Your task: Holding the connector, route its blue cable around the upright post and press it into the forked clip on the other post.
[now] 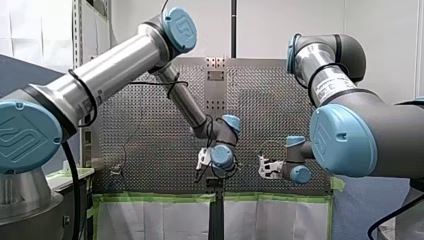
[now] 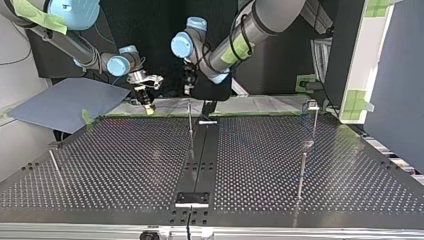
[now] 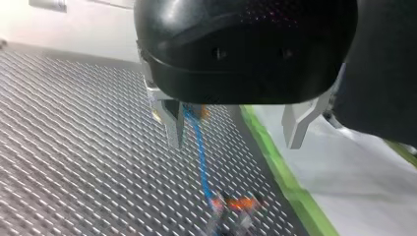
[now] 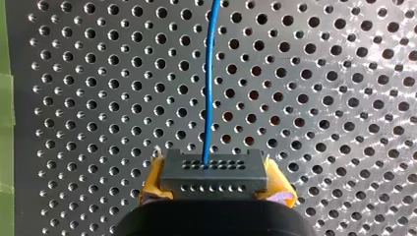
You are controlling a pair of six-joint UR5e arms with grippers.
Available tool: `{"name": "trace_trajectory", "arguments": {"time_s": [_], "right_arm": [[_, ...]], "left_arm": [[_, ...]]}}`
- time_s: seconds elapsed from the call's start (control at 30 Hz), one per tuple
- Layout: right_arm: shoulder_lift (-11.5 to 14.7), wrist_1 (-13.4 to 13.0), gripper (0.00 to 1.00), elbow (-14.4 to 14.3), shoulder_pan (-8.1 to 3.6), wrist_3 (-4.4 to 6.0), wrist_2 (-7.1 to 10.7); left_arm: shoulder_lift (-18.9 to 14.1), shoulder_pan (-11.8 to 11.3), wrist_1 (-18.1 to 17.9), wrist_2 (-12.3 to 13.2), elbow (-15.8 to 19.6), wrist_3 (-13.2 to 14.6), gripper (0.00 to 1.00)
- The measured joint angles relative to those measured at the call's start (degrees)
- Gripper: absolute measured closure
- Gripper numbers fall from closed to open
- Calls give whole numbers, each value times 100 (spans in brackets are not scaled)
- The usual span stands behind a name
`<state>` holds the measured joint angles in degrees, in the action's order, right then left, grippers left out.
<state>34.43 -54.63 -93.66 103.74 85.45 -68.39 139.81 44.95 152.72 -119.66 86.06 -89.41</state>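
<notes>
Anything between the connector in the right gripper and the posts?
Nothing on the table between the connector and the nearest post. But my left gripper, open, hangs close by that post, with the blue cable running past one finger; it may crowd the route.

I log the thin blue cable [image 4: 209, 73] as plain solid blue. The dark grey rectangular plastic connector [image 4: 214, 172] has two rows of small round holes. My right hand [image 4: 215, 186] shows yellow pads [image 4: 150, 181]. My left hand [image 3: 237, 132] has a glossy black housing and bare silver metal fingers [image 3: 173, 129]. The perforated metal desk [image 4: 334, 98] is dark grey with a regular dot grid. The bright green tape strip [image 3: 278, 164] is unpatterned. The silver robot arms [image 1: 115, 67] have light-blue joint caps [image 1: 180, 30]. The flat sheet [image 2: 60, 102] is blue-grey.
</notes>
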Motion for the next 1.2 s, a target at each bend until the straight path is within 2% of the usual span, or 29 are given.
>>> {"name": "trace_trajectory", "arguments": {"time_s": [0.33,0.57,0.97,1.07,1.2], "right_arm": [[-6,4,98,0,1,29,-1],[-8,4,98,0,-25,97,-7],[-9,2,98,0,-36,149,-9],[-9,2,98,0,-39,163,-9],[-9,-2,98,0,-42,185,-8]], "left_arm": [[-576,527,-575,-245,577,-506,0],[-942,795,-941,-257,944,-871,0],[-1669,682,-1668,-296,1671,-1598,0],[-1841,564,-1841,-274,1843,-1726,0],[-2070,354,-2067,-112,2072,-1856,0]]}}
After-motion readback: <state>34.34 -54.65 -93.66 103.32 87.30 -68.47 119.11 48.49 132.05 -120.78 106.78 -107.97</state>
